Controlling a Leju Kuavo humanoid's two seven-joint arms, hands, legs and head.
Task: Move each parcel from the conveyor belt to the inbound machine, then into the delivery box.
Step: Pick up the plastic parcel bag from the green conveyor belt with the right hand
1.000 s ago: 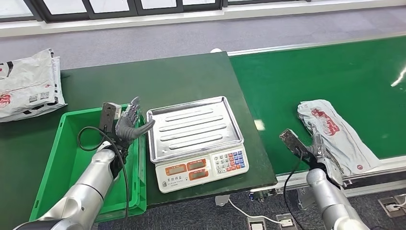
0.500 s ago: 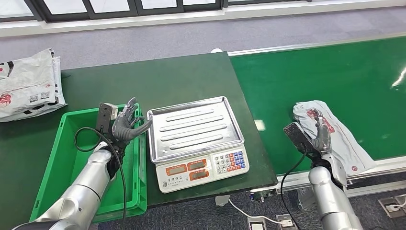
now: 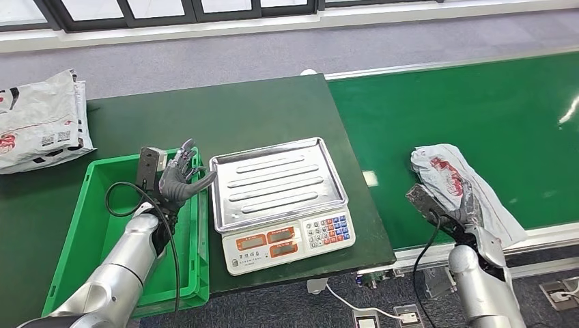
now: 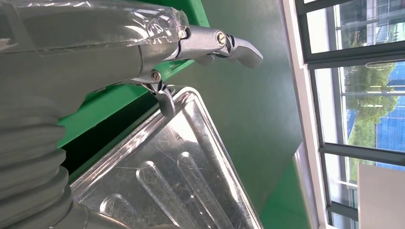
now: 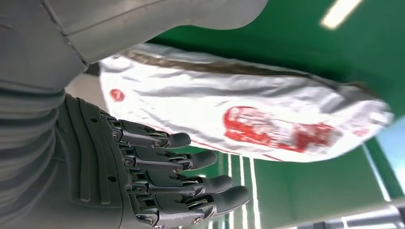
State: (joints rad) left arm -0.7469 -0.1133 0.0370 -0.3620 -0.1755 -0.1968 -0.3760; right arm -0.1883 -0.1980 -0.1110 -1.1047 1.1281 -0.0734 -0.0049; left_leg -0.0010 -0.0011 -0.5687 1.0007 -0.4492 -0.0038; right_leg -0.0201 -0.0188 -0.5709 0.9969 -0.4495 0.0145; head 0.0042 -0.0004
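The crumpled white plastic parcel with red print (image 3: 459, 186) lies at the green conveyor belt's (image 3: 478, 109) near edge. The right robot hand (image 3: 465, 205) cups it, fingers spread, apparently mid-grasp. The left robot hand (image 3: 179, 179) waits open beside the steel scale tray (image 3: 273, 181).

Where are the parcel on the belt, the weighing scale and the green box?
parcel (image 3: 456, 179): head view, red-printed upper part.
weighing scale (image 3: 273, 179): head view, middle of its steel tray.
green box (image 3: 102, 166): head view, far rim.

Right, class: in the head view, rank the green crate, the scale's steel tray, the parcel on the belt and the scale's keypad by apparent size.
1. Green crate
2. Steel tray
3. Parcel, partly hidden by the right hand
4. Keypad
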